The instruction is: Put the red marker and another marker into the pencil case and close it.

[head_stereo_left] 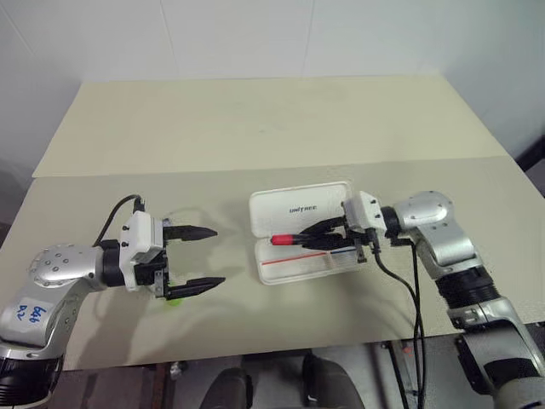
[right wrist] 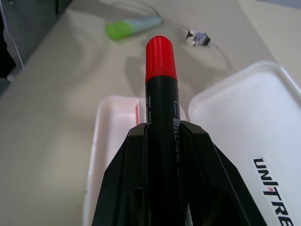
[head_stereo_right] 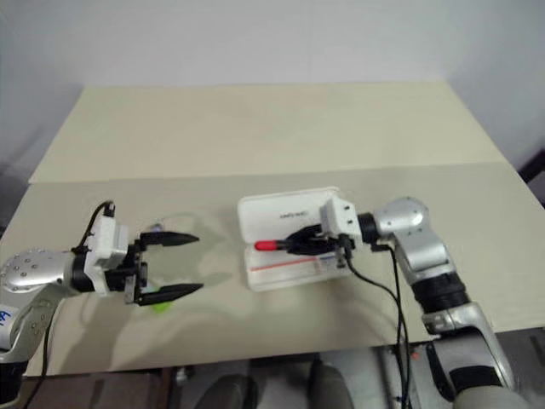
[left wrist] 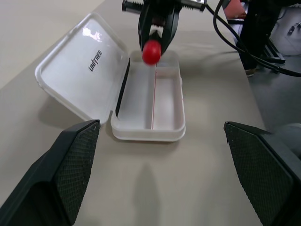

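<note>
I see my right pincer clamped on the red marker, holding it over the tray of the pencil case, red cap pointing toward my left side. The case lies open near the middle of the bench, a little toward its front edge, lid back flat. My left pincer stands wide apart and empty, over the green highlighter lying near the front edge.
</note>
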### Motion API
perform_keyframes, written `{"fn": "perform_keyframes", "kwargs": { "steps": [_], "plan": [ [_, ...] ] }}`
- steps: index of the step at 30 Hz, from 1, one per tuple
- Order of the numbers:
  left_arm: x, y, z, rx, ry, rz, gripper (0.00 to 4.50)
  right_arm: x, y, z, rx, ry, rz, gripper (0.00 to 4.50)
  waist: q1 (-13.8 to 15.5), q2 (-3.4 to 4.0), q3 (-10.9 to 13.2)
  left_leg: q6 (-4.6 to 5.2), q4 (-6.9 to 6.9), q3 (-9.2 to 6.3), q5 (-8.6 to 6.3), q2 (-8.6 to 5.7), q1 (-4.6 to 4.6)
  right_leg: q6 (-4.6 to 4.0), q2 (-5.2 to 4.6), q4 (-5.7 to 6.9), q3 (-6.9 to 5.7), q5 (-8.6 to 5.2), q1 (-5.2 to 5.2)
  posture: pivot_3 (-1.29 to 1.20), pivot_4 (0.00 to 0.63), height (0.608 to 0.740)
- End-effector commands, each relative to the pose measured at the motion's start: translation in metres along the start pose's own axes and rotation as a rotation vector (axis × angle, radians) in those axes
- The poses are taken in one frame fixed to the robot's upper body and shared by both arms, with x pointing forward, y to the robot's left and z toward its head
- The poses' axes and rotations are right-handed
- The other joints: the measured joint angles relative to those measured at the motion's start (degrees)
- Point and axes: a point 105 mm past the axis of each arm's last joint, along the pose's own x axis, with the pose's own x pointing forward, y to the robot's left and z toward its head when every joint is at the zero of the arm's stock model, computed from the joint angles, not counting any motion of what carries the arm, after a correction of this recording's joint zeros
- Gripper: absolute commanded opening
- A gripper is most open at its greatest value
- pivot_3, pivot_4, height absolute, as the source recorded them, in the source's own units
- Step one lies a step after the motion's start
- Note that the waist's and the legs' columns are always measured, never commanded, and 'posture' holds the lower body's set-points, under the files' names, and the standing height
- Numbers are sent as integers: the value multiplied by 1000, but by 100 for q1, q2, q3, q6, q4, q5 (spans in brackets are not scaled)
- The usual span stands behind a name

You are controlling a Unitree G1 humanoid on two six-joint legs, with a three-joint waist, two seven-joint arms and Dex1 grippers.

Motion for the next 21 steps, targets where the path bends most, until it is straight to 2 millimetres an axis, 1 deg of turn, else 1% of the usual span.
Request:
{"fn": "perform_keyframes", "kwargs": {
  "steps": [1, 3, 9, 11, 13, 15, 16, 17, 18, 19, 20, 21],
  "plan": [
    [2, -2, 10, 39, -22, 8, 4500, 1, -8, -2, -67, 23, 13, 608, -1, 0, 0, -1, 1, 1, 0, 1, 0, 0, 2, 0, -7, 0, 0, 0, 150, 740],
    [4, -2, 11, 38, -28, 14, 4500, 2, -12, -9, -78, 41, 10, 608, 6, 1, 1, -5, 4, 1, 1, 1, 0, 0, 5, 1, -20, 0, 1, 0, 150, 740],
    [9, -1, 14, 35, -43, 24, 4500, 3, -14, -30, -85, 101, 21, 608, -5, 1, 1, -9, 13, 2, 1, 4, 0, 0, 5, 3, -27, 0, 4, 0, 150, 740],
    [11, 0, 15, 36, -48, 26, 4500, 3, -16, -33, -82, 100, 15, 1354, -4, 1, 1, -9, 17, 2, 1, 5, 1, 0, 5, 5, -27, 0, 5, 0, 150, 740],
    [12, 1, 16, 37, -51, 26, 4500, 4, -16, -33, -85, 94, 25, 1984, -4, 1, 1, -10, 19, 1, 1, 7, 0, 0, 5, 5, -27, 0, 5, 0, 150, 740],
    [12, 2, 17, 38, -52, 27, 4500, 5, -17, -31, -92, 80, 21, 2633, -14, 1, 1, -10, 21, 1, 1, 8, 0, 0, 4, 5, -27, 0, 6, 0, 150, 740],
    [12, 2, 17, 38, -53, 28, 4500, 5, -18, -30, -102, 76, 19, 3007, -18, 2, 1, -11, 22, 1, 1, 9, 1, 0, 5, 6, -27, 0, 7, 0, 150, 740],
    [13, 2, 17, 38, -55, 30, 4500, 5, -18, -29, -106, 70, 17, 3477, -22, 1, 1, -12, 23, 1, 1, 9, 1, 0, 5, 6, -27, 0, 7, 0, 150, 740],
    [13, 3, 17, 38, -56, 31, 4500, 5, -19, -27, -105, 60, 15, 3768, -24, 2, 1, -12, 23, 1, 1, 10, 1, 0, 5, 7, -28, 0, 7, 0, 150, 740],
    [13, 3, 18, 38, -57, 33, 4500, 5, -19, -25, -111, 47, 13, 4158, -25, 2, 1, -13, 23, 0, 1, 11, 1, 0, 5, 7, -28, 0, 7, 0, 150, 740],
    [14, 3, 18, 37, -59, 35, 4500, 4, -19, -18, -106, 13, 10, 4465, -26, 2, 1, -13, 24, 0, 1, 13, 1, 0, 5, 7, -28, 0, 7, 0, 150, 740],
    [14, 2, 18, 36, -60, 37, 4500, 3, -19, -13, -102, -11, 10, 4465, -28, 3, 2, -13, 24, 0, 1, 14, 0, 0, 5, 7, -28, 0, 8, 0, 150, 740]
  ]
}}
